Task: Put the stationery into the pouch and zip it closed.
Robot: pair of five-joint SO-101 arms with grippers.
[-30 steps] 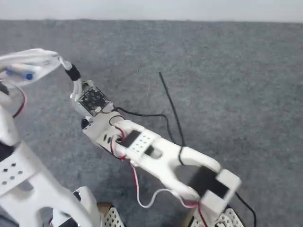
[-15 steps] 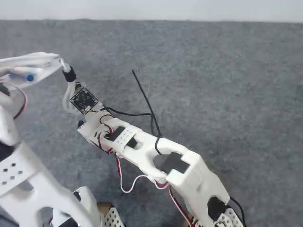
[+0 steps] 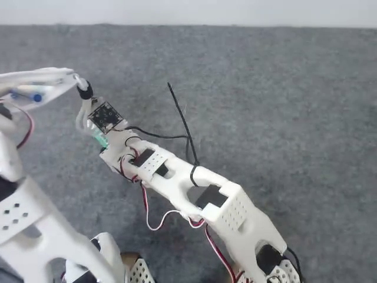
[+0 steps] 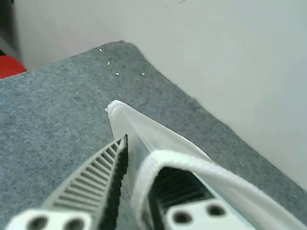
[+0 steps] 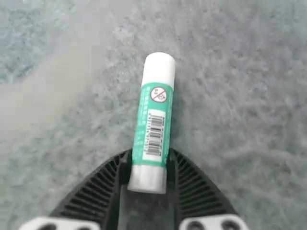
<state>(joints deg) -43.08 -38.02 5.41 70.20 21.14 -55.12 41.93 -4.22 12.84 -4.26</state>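
Note:
In the high view a clear white pouch (image 3: 36,82) with a blue pen (image 3: 26,93) inside hangs above the grey carpet at the far left. In the left wrist view my left gripper (image 4: 125,143) is shut on the pouch's (image 4: 144,127) edge. My right gripper (image 5: 147,159) is shut on the white end of a green and white glue stick (image 5: 156,120), which points away from it over the carpet. Seen from above, the right gripper (image 3: 88,127) sits just below the pouch's right end. A bit of green glue stick (image 3: 97,140) shows beside it.
A black cable (image 3: 182,127) rises from the right arm (image 3: 194,188) across the middle of the carpet. The left arm's white body (image 3: 29,230) takes up the lower left. A pale wall (image 4: 230,57) borders the carpet's far edge.
The right arm has folded and swung, and its gripper has shifted down and left toward the carpet. The green glue stick now shows beside the gripper. The pouch has barely moved.

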